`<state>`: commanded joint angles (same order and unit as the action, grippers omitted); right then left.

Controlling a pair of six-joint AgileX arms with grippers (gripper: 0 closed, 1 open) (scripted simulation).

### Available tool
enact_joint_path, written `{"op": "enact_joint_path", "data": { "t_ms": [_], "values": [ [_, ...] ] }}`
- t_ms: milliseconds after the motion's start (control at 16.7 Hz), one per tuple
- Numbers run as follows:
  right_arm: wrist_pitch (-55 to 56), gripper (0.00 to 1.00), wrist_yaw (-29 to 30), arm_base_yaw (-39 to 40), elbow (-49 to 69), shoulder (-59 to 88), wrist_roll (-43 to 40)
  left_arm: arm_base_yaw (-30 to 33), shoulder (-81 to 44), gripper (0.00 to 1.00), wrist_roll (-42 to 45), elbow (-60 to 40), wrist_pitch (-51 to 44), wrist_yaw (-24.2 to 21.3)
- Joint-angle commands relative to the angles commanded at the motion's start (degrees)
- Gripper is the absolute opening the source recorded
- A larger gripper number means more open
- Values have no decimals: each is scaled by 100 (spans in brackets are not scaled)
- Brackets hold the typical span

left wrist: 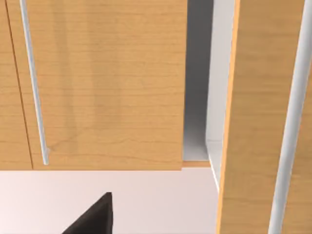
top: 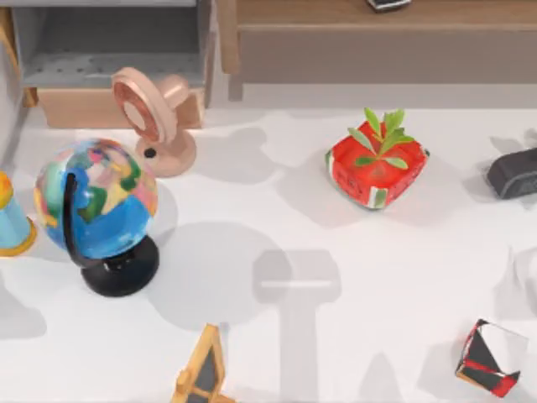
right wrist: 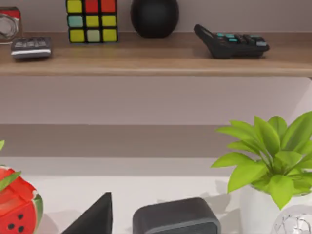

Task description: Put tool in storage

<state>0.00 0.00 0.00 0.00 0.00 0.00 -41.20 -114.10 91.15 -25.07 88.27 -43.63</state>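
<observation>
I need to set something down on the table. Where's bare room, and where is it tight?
Widest bare patch: mid-table between the globe and the watermelon pot, behind the silvery strip. Another: between that pot and the cube. Crowded: the left side, where globe and fan sit close, and the bottom edge by the orange-framed triangle.

I count one globe, one fan, one watermelon pot, one patterned cube and one orange-framed triangle on my table. On the shelf: one colour cube, two calculators, one black ball. Below it, one leafy plant and one dark box.
</observation>
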Motion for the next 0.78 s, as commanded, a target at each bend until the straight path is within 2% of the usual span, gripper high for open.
{"op": "enact_joint_path", "data": {
  "t_ms": [300,600,780],
  "values": [
    [0,100,0,0,0,0,0,0,4,100,-4,-30,-25,19],
    [0,100,0,0,0,0,0,330,-167,100,-7,-429,-252,327],
    [0,100,0,0,0,0,0,345,-176,100,-7,-448,-262,343]
  ]
}}
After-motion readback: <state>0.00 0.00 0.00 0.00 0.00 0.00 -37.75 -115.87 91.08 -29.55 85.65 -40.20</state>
